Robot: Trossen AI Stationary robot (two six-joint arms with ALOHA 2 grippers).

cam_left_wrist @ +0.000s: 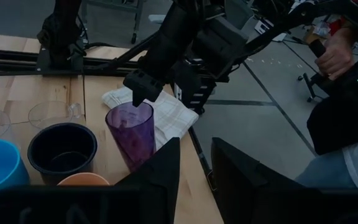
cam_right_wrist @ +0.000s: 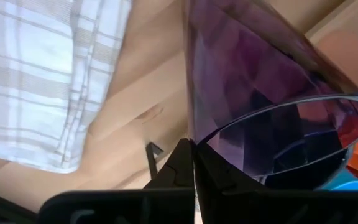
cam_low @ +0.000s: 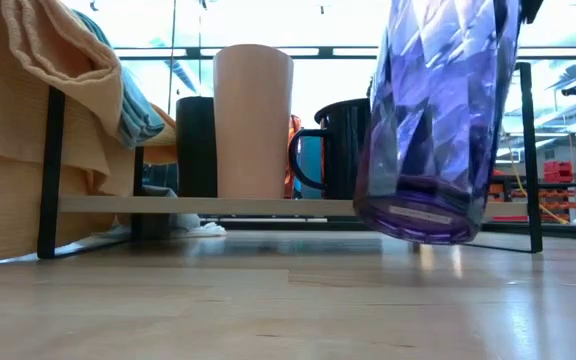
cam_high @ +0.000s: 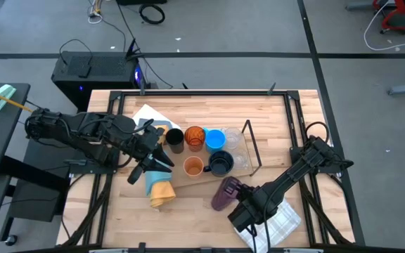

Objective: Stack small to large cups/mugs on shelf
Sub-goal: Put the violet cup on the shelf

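Grey floor with dark seams and loose cables surrounds the pale wooden table [cam_high: 202,105]. On it, the thin black rod shelf [cam_high: 250,147] holds a black cup [cam_high: 175,138], an amber translucent cup [cam_high: 194,136], a bright blue cup [cam_high: 214,138], a peach cup [cam_high: 193,166] and a dark handled mug [cam_high: 220,163]. The right pincer [cam_high: 239,191] is clenched on the rim of a purple translucent faceted tumbler [cam_high: 223,193], tilted just above the table beside a white checked cloth [cam_high: 273,221]. The left pincer [cam_high: 162,156] hovers released near the black cup.
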